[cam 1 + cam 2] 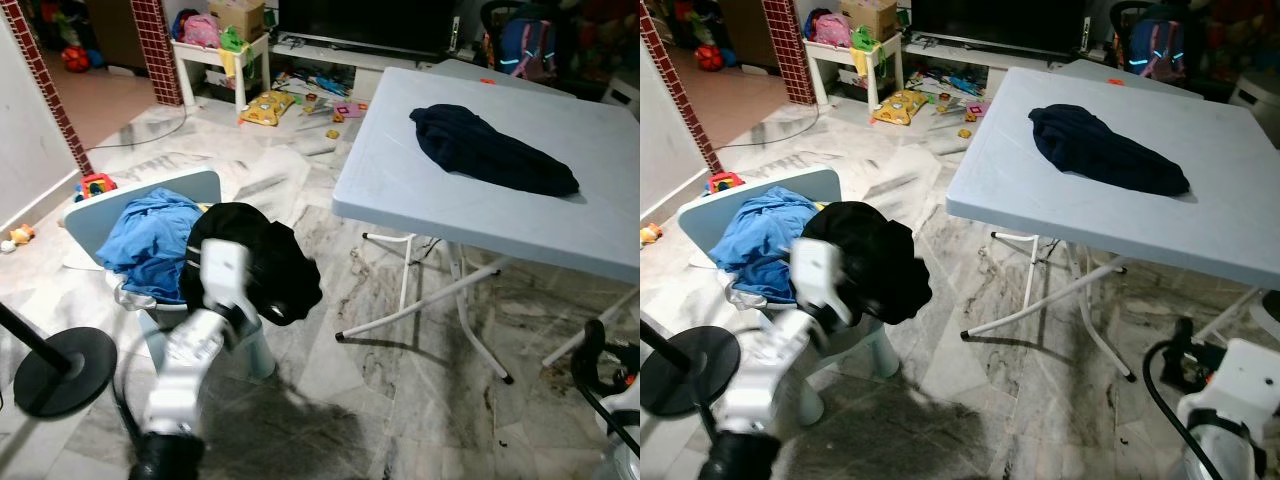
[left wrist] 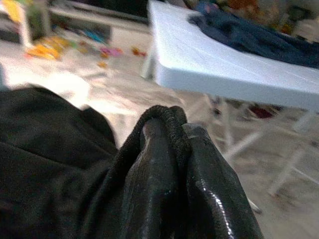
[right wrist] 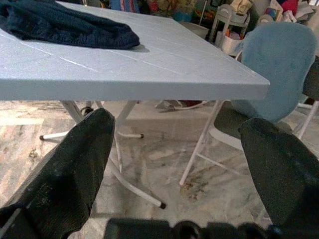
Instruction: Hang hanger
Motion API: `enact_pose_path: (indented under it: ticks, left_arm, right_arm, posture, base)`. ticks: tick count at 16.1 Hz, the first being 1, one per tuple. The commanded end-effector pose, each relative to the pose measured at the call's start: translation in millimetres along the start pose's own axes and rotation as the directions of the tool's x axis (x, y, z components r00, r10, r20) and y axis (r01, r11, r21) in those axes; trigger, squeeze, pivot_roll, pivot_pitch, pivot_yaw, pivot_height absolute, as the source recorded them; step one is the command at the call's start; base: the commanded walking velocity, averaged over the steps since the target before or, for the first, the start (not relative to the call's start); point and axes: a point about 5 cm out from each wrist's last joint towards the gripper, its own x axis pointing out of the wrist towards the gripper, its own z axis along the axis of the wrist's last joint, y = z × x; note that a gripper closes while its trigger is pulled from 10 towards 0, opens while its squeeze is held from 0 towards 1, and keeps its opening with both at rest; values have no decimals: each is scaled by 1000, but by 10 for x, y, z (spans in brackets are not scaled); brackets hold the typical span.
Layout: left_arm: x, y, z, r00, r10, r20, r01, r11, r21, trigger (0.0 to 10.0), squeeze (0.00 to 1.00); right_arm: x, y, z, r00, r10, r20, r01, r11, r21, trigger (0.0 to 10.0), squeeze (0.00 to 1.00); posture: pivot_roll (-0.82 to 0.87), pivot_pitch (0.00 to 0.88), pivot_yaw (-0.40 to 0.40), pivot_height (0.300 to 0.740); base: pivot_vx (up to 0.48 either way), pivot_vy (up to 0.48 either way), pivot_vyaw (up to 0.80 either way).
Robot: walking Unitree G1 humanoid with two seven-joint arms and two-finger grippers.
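My left gripper (image 2: 172, 124) is shut on a fold of a black garment (image 1: 268, 262), which bunches around the fingers and leaves their tips in view. The left arm (image 1: 215, 300) holds that garment over a small pale blue chair (image 1: 190, 186). A heap of blue clothes (image 1: 150, 238) lies on the chair seat. A dark navy garment (image 1: 492, 152) lies spread on the light blue folding table (image 1: 400, 190). My right gripper (image 3: 177, 124) is open with nothing between its fingers, just above the level of the table top.
A black round stand base (image 1: 65, 370) with a pole sits on the floor at the near left. Toys and boxes (image 1: 265, 105) litter the floor at the back. A blue folding chair (image 3: 279, 64) stands beyond the table. White table legs (image 1: 420, 300) cross underneath.
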Motion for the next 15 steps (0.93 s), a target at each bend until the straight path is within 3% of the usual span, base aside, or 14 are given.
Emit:
enact_pose_path:
  ticks: [1,2,11,15]
  left_arm:
    - [4,-90,67,999,-48,24,48,999,2,10000,0]
    - [7,-141,75,997,-76,28,77,997,-2,10000,0]
    - [65,-132,106,994,-112,8,112,994,-5,10000,0]
    - [62,-154,88,992,-126,0,126,992,-18,10000,0]
  right_arm:
    - [-2,25,60,1000,12,20,-12,1000,3,10000,0]
    - [3,33,55,1000,17,17,-17,1000,6,10000,0]
    - [-35,103,18,999,37,3,-37,999,8,10000,0]
    - [-33,128,23,999,49,7,-49,999,9,10000,0]
  posture:
    - [-14,16,-74,740]
    - [-13,18,-73,740]
    - [-22,25,-69,740]
    - [-22,24,-70,740]
  base:
    - [0,0,-800]
    - [0,0,-800]
    - [0,0,-800]
    - [0,-66,0]
